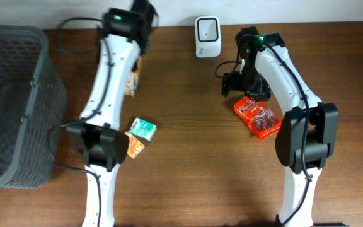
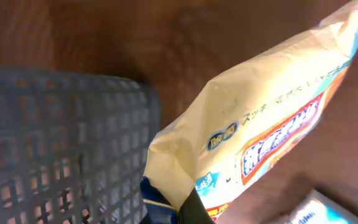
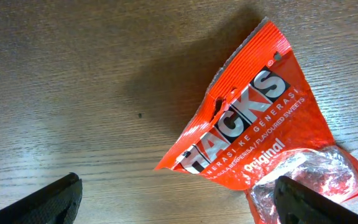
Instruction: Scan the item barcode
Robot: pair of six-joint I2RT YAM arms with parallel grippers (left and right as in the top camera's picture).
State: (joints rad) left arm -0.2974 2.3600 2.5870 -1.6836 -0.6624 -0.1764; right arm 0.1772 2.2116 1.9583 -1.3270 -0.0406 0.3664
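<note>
The left pincer (image 2: 174,208) is clamped narrow on the lower corner of a cream plastic snack packet with blue and red print (image 2: 272,118), held up with the brown wooden bench (image 1: 188,157) blurred behind it. From overhead the packet (image 1: 132,81) shows only as a sliver along the right edge of the left arm. It lies to the left of and nearer than the white box-shaped barcode scanner (image 1: 207,36), which stands at the far edge of the bench between the two arms. Bare wood lies between packet and scanner.

A grey plastic mesh basket (image 1: 17,94) takes up the left edge of the bench, its right wall near the left arm. In the left wrist view its corner (image 2: 135,99) appears just left of the packet's folded end.

The right pincer (image 3: 179,202) stands wide. One dark fingertip (image 3: 48,199) is over bare wood, and the other is over the clear lower end of a red foil sweets bag lettered HACKS (image 3: 253,137). The bag lies flat and askew on the bench, with open wood to its left in that view. From overhead the bag (image 1: 257,118) sits just beside the right arm.

A small teal carton (image 1: 144,128) and a small orange packet (image 1: 135,147) lie close together just beside the left arm's elbow. Bare wood runs from them across to the red bag.
</note>
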